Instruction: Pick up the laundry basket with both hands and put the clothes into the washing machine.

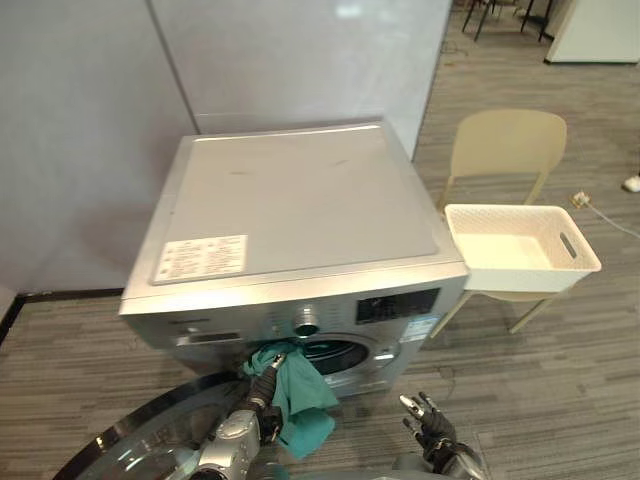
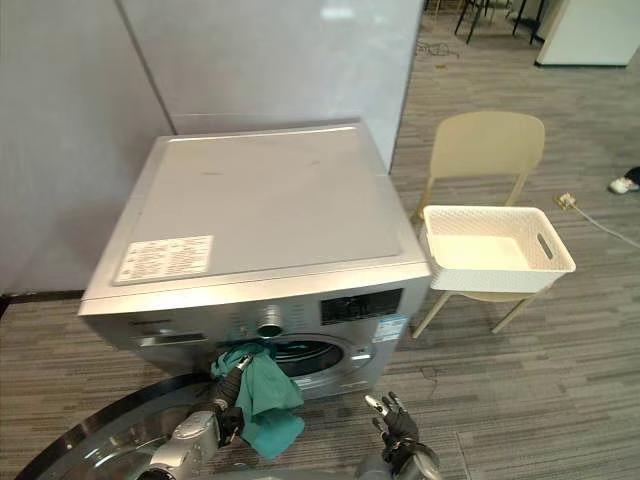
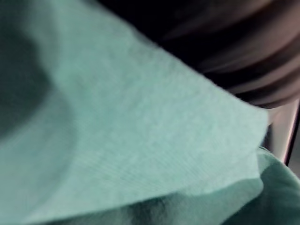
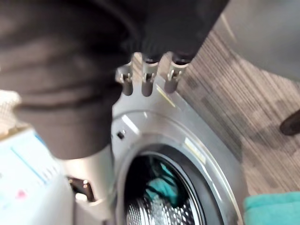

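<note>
Cloth [image 1: 300,395], teal, hangs from the left hand [image 1: 262,385], which seems clenched on its top edge and is raised to the drum mouth [image 1: 335,352], likely to feed it in. The right hand [image 1: 428,420] hovers beside, fingers loose, holding nothing. Past the washer [image 1: 300,200], the basket [image 1: 520,240] sits empty on a chair [image 1: 505,145].

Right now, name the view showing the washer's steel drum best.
The right wrist view: it looks straight into the steel drum, with teal cloth inside. The eye views catch its dark opening behind the hanging teal garment. The left wrist view faces that garment.
</note>
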